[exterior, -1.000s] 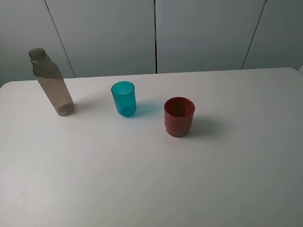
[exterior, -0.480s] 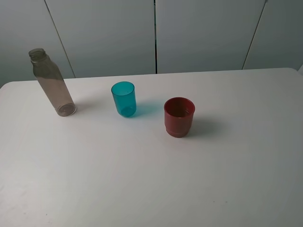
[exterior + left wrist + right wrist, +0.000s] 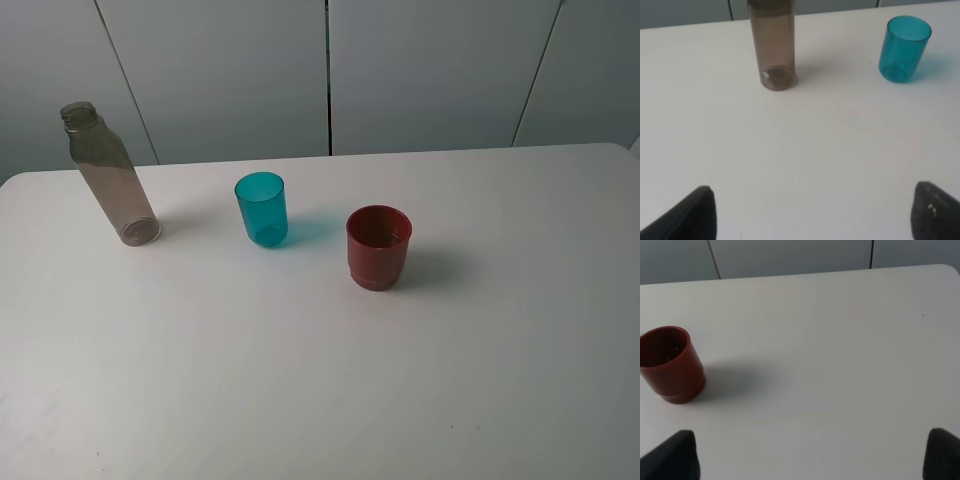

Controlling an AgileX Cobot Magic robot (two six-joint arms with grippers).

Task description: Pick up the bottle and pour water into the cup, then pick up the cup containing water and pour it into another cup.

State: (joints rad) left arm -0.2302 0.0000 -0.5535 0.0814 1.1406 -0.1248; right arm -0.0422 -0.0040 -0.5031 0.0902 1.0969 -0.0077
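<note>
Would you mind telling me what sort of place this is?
Probably a lab test bench: a bare white table against plain grey wall panels, holding only a bottle and two cups.

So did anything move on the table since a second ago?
No, nothing visibly changed. The bottle, the teal cup and the red cup all stand in the same spots on the table, and no hand has touched them.

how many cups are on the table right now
2. The translucent teal plastic tumbler stands mid-table, right of the smoky grey bottle; the wider dark red plastic cup stands to the tumbler's right, slightly nearer the camera.
</note>
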